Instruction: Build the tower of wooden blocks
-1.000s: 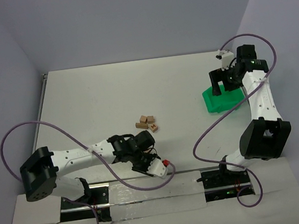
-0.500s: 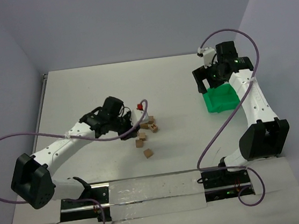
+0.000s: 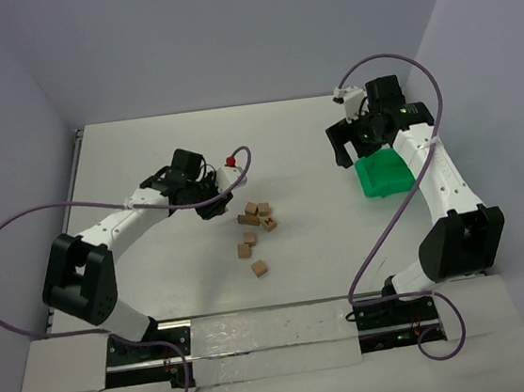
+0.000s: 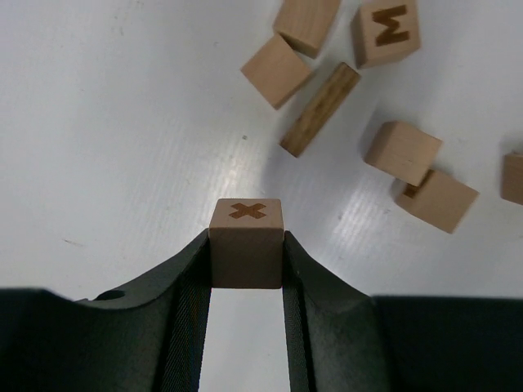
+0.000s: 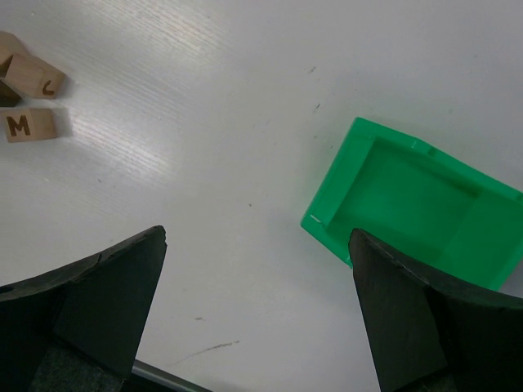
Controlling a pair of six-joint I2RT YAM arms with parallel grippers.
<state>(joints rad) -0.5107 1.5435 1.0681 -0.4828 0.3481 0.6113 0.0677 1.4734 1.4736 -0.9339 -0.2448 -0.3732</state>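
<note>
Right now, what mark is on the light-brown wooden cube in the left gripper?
Dark X on the cube; left wrist view.

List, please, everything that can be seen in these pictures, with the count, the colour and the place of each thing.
loose wood blocks: seven, light brown, scattered mid-table; one shows an M
X block: one, light brown, between the left pincer's fingers
bin: one, bright green, right side of the table
table: one, white, under everything
cables: two, purple, one looping along each arm
left pincer: one, black, shut on the X block, left of the loose blocks
right pincer: one, black, open, over the table just left of the bin
</note>
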